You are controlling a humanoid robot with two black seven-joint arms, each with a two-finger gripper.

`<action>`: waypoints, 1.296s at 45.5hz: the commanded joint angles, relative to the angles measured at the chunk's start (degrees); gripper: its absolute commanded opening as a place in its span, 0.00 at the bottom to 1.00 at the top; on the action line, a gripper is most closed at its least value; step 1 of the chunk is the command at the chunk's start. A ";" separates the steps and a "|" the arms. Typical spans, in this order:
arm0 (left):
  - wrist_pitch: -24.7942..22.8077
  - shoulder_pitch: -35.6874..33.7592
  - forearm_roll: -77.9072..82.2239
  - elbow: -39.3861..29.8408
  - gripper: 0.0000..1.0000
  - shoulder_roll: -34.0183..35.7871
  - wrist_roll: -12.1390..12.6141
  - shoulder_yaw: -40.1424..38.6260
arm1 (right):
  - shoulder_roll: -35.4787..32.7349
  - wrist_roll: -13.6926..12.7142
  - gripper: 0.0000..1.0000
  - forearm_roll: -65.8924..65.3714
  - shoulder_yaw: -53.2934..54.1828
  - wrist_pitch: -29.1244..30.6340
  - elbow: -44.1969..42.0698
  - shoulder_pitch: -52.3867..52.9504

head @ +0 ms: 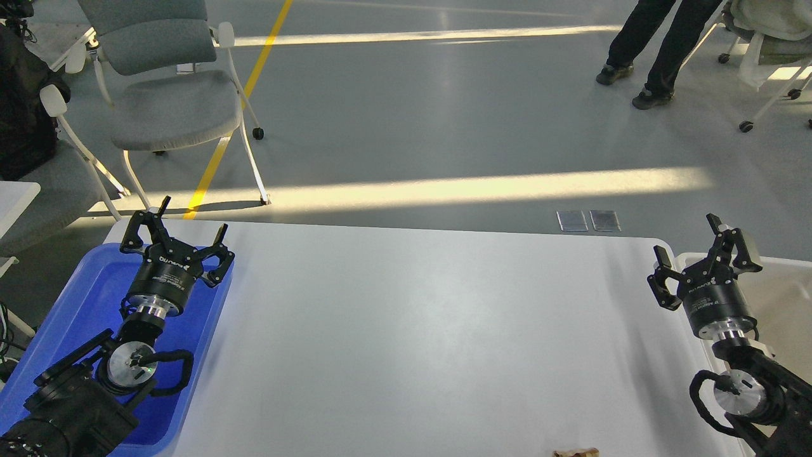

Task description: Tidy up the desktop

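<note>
Left gripper [193,218]: we hold it spread, empty, left of the desktop [412,330].
Right gripper [690,238]: ours too, spread, empty, at the desktop's right edge.

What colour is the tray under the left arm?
Blue. The tray shows best in the head view, at the table's left edge.

Grey floor [444,114], sunlit stripes, grey chair [165,95].
</note>
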 commanded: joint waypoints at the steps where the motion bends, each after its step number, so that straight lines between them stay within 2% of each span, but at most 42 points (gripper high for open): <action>1: 0.00 0.00 -0.02 0.09 1.00 0.00 0.01 0.00 | -0.96 -0.32 1.00 0.17 0.60 0.10 0.09 0.00; 8: 0.00 0.00 0.07 0.00 1.00 0.00 0.01 0.00 | -1.22 -1.46 1.00 1.57 0.17 0.01 1.32 -0.09; 12: 0.00 0.00 0.07 0.00 1.00 0.00 0.01 0.00 | -3.24 -4.45 1.00 3.25 -0.45 -0.51 3.96 -0.61; 23: 0.00 0.00 0.07 0.00 1.00 0.00 0.01 0.00 | -9.56 -4.98 1.00 4.92 -1.33 -0.78 10.81 -2.19; 33: 0.00 0.00 0.07 0.00 1.00 0.00 0.01 0.00 | -20.28 -5.42 1.00 4.66 -7.91 -3.06 20.03 -2.28; 38: 0.00 0.00 -0.02 0.00 1.00 0.00 0.01 0.00 | -27.13 -9.19 1.00 3.96 -14.50 -5.52 27.41 -1.41; 42: 0.00 0.00 -0.02 0.09 1.00 0.00 0.01 0.00 | -33.02 -9.99 1.00 3.52 -18.20 -5.52 33.56 -0.61; 52: 0.00 -0.18 -0.02 0.09 1.00 0.00 0.01 0.00 | -44.37 -10.16 1.00 -11.41 -24.09 -5.44 49.65 -0.35; 59: 0.00 -0.17 -0.02 0.09 1.00 0.00 0.01 0.00 | -45.60 -10.16 1.00 -24.94 -28.66 -5.44 51.69 -0.26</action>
